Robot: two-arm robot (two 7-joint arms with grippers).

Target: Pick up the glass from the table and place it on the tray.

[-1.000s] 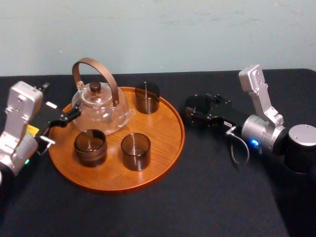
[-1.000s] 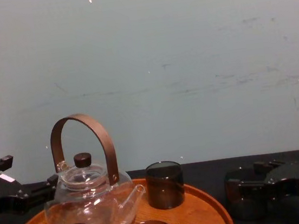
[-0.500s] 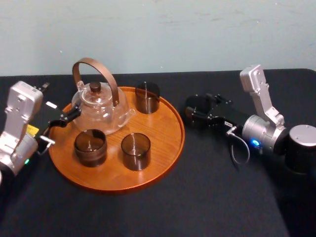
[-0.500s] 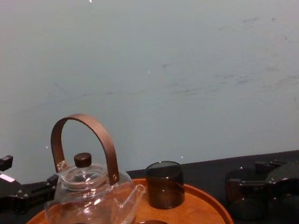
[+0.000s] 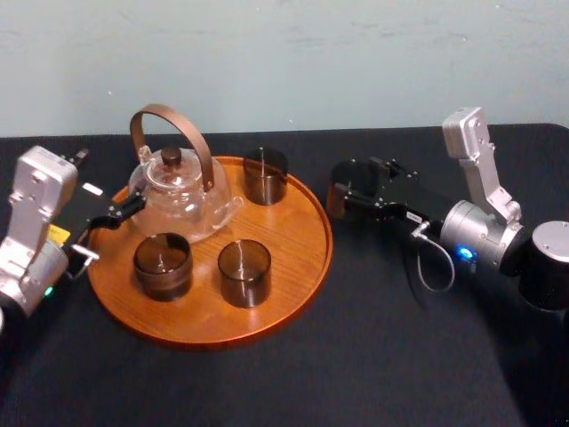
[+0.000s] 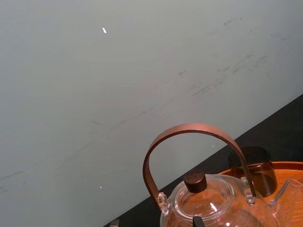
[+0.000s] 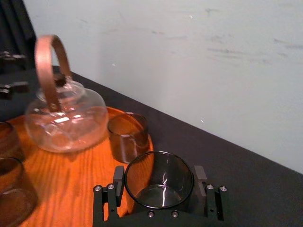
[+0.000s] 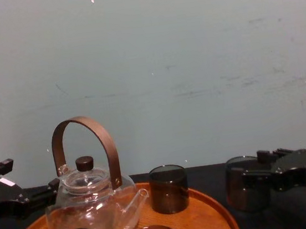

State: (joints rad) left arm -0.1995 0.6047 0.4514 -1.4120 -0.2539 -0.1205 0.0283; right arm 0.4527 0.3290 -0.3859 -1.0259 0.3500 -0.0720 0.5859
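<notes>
Lift-off confirmed imo: right gripper (image 5: 348,192) has its jaws clamped on both sides of the smoky dark cylindrical glass (image 7: 158,189). It's holding it clear of the matte black table (image 5: 373,356), right beside the rim of the big round orange-brown wooden tray (image 5: 302,267). 1 s ago the glass sat lower & further from the rim. Next is prob carrying it over the rim. Left gripper (image 5: 114,213) is parked by the clear glass teapot (image 5: 182,200).

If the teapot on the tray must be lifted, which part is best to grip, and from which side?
I would grip the top of the arched brown handle of the teapot, coming from above. It stands upright over the lid and is thin, while the clear body is round and smooth. The left gripper sits nearest; the right gripper holds a glass.
</notes>
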